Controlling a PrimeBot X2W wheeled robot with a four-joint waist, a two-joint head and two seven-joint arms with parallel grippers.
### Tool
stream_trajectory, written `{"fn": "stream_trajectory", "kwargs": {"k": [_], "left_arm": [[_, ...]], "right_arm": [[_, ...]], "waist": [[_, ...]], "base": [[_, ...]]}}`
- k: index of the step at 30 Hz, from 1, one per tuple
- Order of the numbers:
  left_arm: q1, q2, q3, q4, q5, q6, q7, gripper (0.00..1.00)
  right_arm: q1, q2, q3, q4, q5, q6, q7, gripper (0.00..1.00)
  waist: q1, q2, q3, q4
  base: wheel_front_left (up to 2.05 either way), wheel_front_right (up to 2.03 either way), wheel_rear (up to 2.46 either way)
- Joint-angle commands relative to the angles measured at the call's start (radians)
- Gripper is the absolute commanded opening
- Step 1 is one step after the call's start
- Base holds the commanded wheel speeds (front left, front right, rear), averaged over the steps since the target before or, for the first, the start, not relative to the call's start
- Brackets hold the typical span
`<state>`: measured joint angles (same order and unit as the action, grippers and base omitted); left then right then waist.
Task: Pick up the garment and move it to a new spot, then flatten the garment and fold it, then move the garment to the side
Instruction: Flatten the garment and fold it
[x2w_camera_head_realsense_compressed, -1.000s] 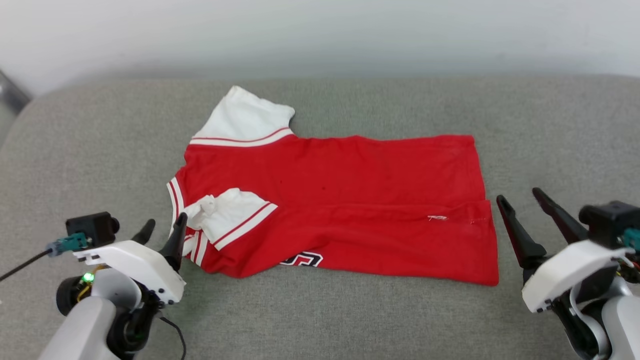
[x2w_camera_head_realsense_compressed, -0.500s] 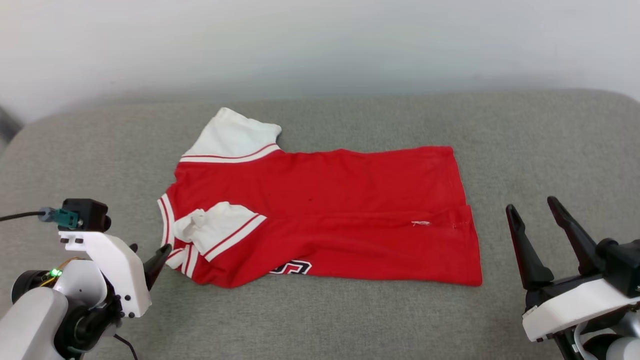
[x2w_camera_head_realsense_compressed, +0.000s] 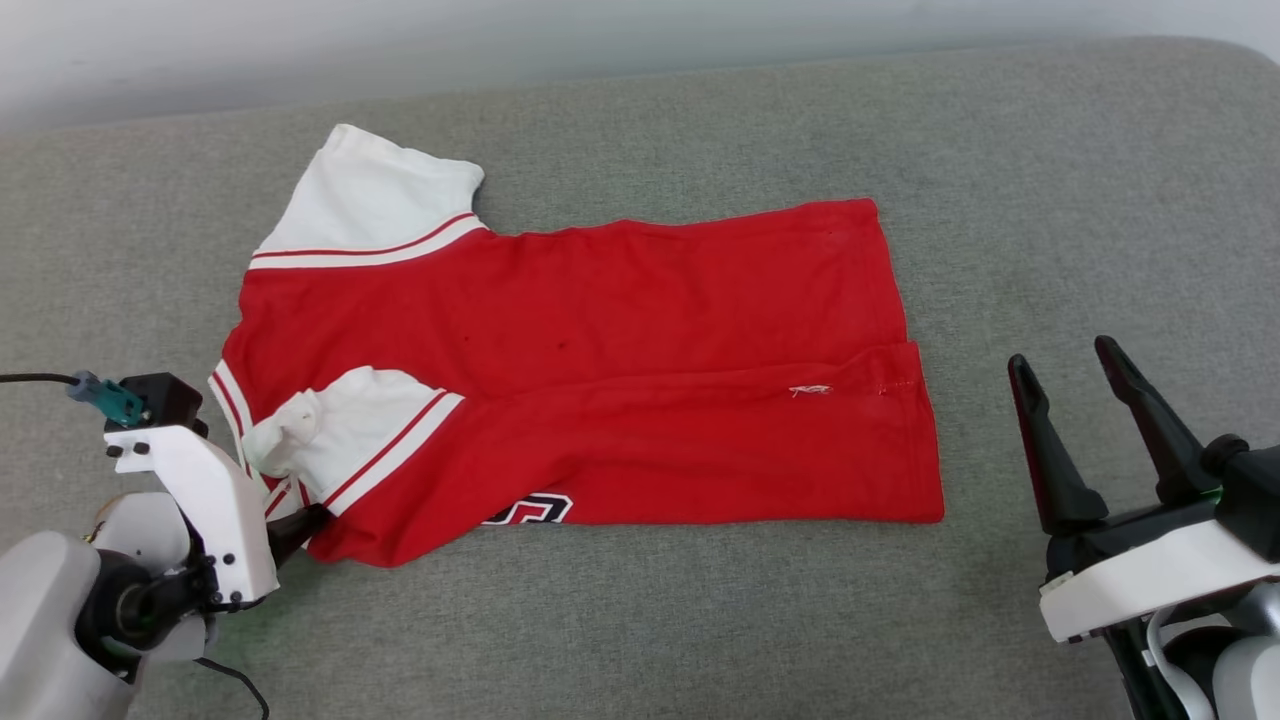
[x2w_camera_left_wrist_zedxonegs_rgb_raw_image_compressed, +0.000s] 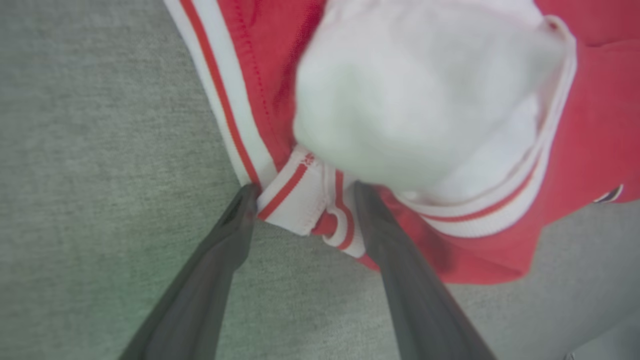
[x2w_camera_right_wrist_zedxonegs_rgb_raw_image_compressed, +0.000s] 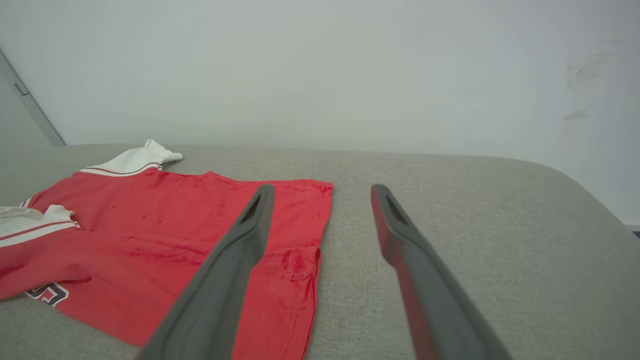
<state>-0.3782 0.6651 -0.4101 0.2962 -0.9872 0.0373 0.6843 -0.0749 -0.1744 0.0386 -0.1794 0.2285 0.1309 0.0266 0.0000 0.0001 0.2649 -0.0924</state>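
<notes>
The red garment (x2w_camera_head_realsense_compressed: 600, 340) lies across the grey cushion, collar to the left and hem to the right, with its near long edge folded over. One white sleeve (x2w_camera_head_realsense_compressed: 365, 205) spreads at the far left. The other white sleeve (x2w_camera_head_realsense_compressed: 345, 440) lies on top of the red body. My left gripper (x2w_camera_head_realsense_compressed: 297, 524) is open at the garment's near-left corner. In the left wrist view my left gripper (x2w_camera_left_wrist_zedxonegs_rgb_raw_image_compressed: 304, 190) has its fingers on either side of the striped collar trim (x2w_camera_left_wrist_zedxonegs_rgb_raw_image_compressed: 292, 187). My right gripper (x2w_camera_head_realsense_compressed: 1060, 357) stands open to the right of the hem (x2w_camera_right_wrist_zedxonegs_rgb_raw_image_compressed: 312, 260), with nothing between its fingers.
The grey cushion (x2w_camera_head_realsense_compressed: 640, 620) runs wide on all sides of the garment, with bare fabric in front and to the right. A pale wall (x2w_camera_right_wrist_zedxonegs_rgb_raw_image_compressed: 320, 70) rises behind its far edge. The cushion's rounded right corner (x2w_camera_right_wrist_zedxonegs_rgb_raw_image_compressed: 575, 185) curves down.
The head camera has tilted down, shifting the whole picture. My left gripper has turned and dropped from beside the folded sleeve down to the striped collar trim. My right gripper's fingers now stand more upright.
</notes>
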Motion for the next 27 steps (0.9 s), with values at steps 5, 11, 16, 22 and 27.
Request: {"fn": "stream_trajectory", "kwargs": {"k": [5, 11, 16, 22, 27], "left_arm": [[0.068, -0.1, -0.057, 0.058, -0.073, -0.009, 0.084, 0.0], [0.055, -0.085, -0.042, 0.044, -0.044, -0.01, 0.024, 0.0], [0.014, -0.066, -0.017, -0.019, -0.005, -0.009, -0.047, 0.0], [-0.021, -0.052, 0.002, -0.15, 0.044, 0.02, -0.113, 0.0], [-0.031, -0.04, 0.015, -0.221, 0.07, 0.04, -0.145, 0.0]], "right_arm": [[-0.018, -0.02, -0.02, 0.001, 0.028, 0.0, 0.026, 1.0], [-0.035, -0.09, -0.032, 0.018, 0.112, 0.0, 0.201, 1.0], [-0.067, -0.17, -0.041, 0.068, 0.206, 0.0, 0.528, 1.0], [-0.116, -0.179, -0.03, 0.097, 0.271, 0.0, 0.848, 1.0], [-0.156, -0.143, -0.002, 0.18, 0.286, 0.0, 0.893, 1.0]], "waist": [[0.0, -0.0001, 0.011, -0.009], [0.0, -0.0001, -0.015, 0.028], [0.0, -0.0001, -0.019, 0.072], [0.0, -0.0001, 0.02, 0.133], [0.0, -0.0001, 0.056, 0.159]], "base": [[0.0, 0.0, 0.0], [0.0, 0.0, 0.0], [0.0, 0.0, 0.0], [0.0, 0.0, 0.0], [0.0, 0.0, 0.0]]}}
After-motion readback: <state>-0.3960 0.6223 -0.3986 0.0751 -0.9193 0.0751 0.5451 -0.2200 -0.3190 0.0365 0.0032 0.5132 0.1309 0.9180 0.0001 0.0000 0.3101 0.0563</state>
